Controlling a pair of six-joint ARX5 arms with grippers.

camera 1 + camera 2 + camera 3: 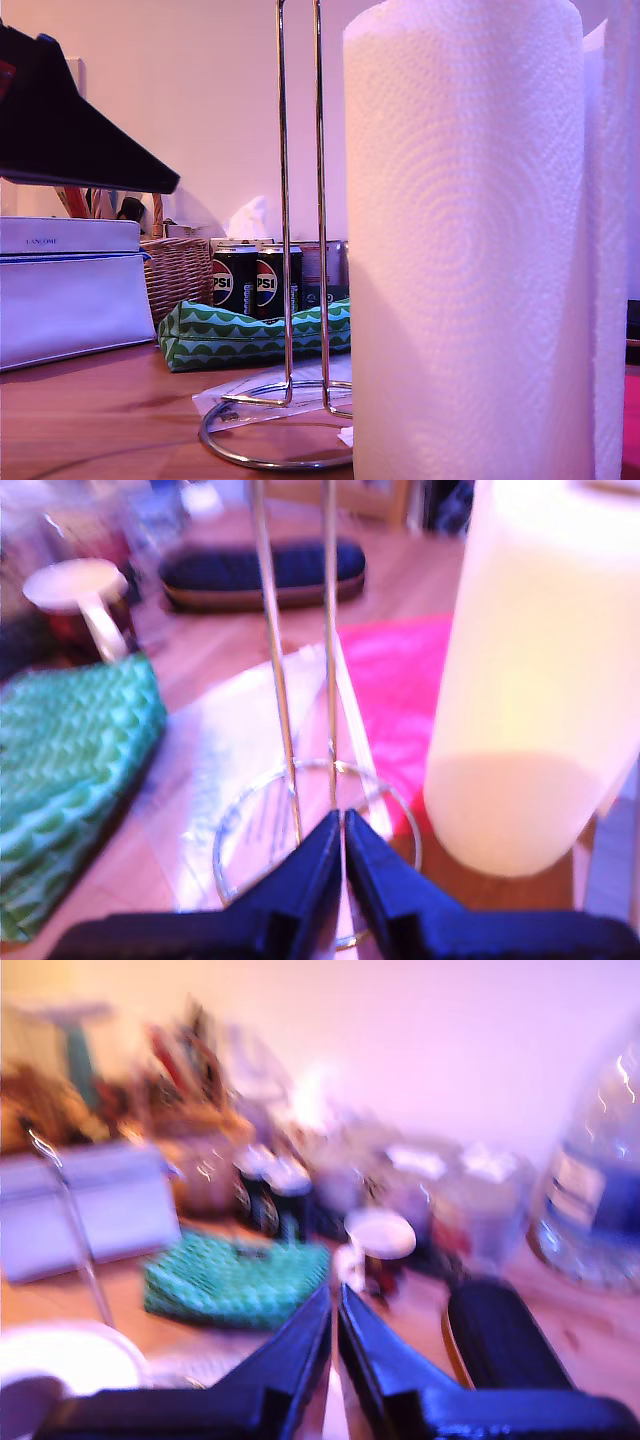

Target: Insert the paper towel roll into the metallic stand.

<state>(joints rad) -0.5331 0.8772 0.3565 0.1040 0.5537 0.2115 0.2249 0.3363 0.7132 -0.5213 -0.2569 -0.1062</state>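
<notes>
Paper towel roll [465, 250] upright on desk [90, 420], fills exterior view's right, just beside metallic stand [300, 200], not on it. Stand upright, ring base on clear plastic sheet [215, 780]. Green patterned pouch [250, 335] behind stand; two Pepsi cans [255, 280] and wicker basket [178, 272] behind pouch. My first hand [342, 830] clenched, empty, tips over ring base. My second hand [334, 1310] clenched, empty, view blurred.
</notes>
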